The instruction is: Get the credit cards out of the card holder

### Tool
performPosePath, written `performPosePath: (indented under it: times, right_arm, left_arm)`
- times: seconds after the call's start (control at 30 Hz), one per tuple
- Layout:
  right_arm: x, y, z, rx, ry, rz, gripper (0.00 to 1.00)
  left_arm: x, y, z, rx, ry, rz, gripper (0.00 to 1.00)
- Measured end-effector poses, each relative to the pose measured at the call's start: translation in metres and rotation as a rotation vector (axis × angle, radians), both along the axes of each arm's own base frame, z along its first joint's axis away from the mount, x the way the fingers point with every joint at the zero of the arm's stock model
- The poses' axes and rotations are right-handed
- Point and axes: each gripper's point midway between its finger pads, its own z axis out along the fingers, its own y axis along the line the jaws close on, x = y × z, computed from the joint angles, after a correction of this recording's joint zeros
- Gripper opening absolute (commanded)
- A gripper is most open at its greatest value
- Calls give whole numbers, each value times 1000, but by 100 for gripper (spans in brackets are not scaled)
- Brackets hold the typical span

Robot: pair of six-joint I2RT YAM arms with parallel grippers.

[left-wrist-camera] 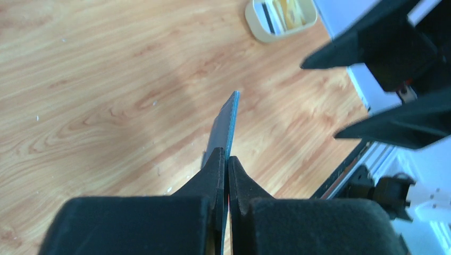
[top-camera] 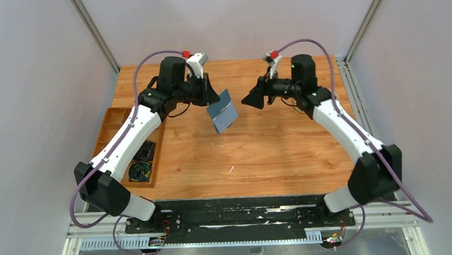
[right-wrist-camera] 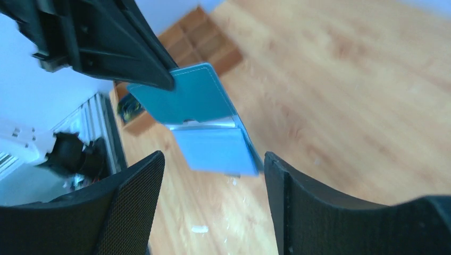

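My left gripper [top-camera: 213, 98] is shut on the blue card holder [top-camera: 221, 111] and holds it in the air above the middle of the table. In the left wrist view the fingertips [left-wrist-camera: 218, 159] pinch the holder [left-wrist-camera: 230, 119] edge-on. The right wrist view shows the holder [right-wrist-camera: 207, 127] hanging unfolded, with a pale strip along its fold. My right gripper [top-camera: 250, 99] is open and empty, just right of the holder, its jaws wide [right-wrist-camera: 213, 170]. A whitish and a yellow card [left-wrist-camera: 282, 11] lie in a cream oval dish [left-wrist-camera: 255, 24].
A brown wooden compartment tray [top-camera: 115, 124] lies along the table's left edge, with dark cables in its near compartments. The cream dish shows only in part in the top view. Grey walls and metal frame posts close in the table.
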Motion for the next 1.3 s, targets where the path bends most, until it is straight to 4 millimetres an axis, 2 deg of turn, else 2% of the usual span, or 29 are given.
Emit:
performPosePath:
  times: [0.07,0.13,0.3,0.43,0.53,0.63,0.73,1.03,1.3]
  right_arm:
    - [-2,-5,18,113,-19,-64,73]
    - [-2,-2,28,231,-7,-89,73]
    - [12,12,31,483,153,-88,72]
    - [23,18,43,659,242,-47,72]
    - [26,19,53,760,275,-5,72]
    - [29,21,60,815,304,27,72]
    - [26,21,66,845,321,51,72]
    - [9,31,86,871,303,130,71]
    - [5,33,99,884,281,160,70]
  left_arm:
    - [8,-1,7,-35,-11,42,0]
    - [16,-3,16,-78,-28,84,0]
    - [29,-6,39,-189,-69,155,0]
    - [28,-5,62,-293,-111,186,0]
    - [27,-7,86,-384,-148,188,0]
    - [28,-9,104,-447,-176,187,0]
    - [30,-9,112,-486,-187,189,0]
    - [30,-11,121,-534,-190,185,0]
    - [30,-13,125,-565,-182,167,0]
